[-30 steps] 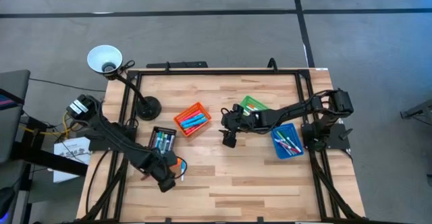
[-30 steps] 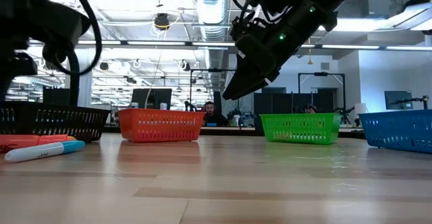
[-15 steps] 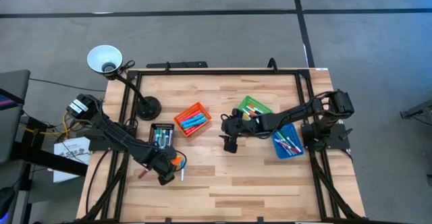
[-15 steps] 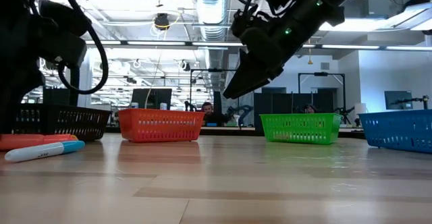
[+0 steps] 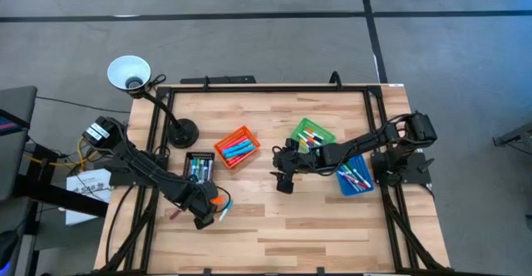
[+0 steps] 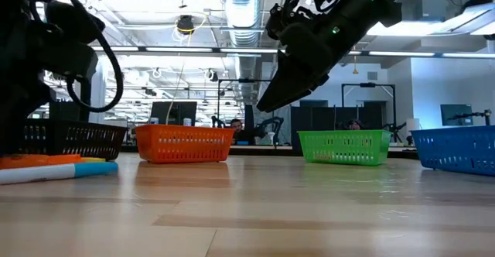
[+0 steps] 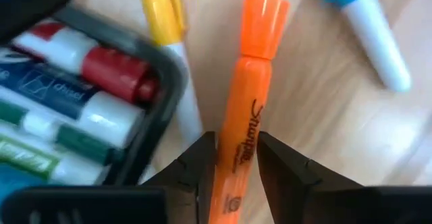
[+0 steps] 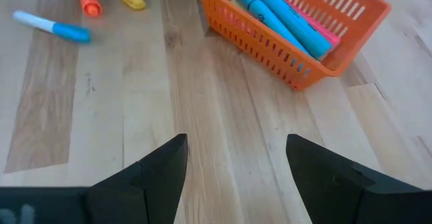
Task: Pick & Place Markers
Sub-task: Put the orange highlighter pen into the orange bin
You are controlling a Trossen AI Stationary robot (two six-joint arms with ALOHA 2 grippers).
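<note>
While the left gripper (image 7: 235,158) straddles an orange Sharpie highlighter (image 7: 246,106), capped, flat on the bench (image 7: 324,150), the black bin (image 7: 145,150) beside it holds markers. Right gripper (image 8: 233,158) hovers released before the orange bin (image 8: 297,52) of blue highlighters.

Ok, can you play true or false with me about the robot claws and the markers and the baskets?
1. The left claw has its fingers on either side of an orange marker. True.
2. The right claw is holding a blue marker. False: it is open and empty, hanging above bare table.
3. The orange basket has blue markers in it. True.
4. The green basket is empty. False: it holds a few markers.
5. A blue-capped marker lies loose on the table. True.
6. The yellow-capped marker is inside the black basket. False: it lies on the table just outside the basket.
</note>
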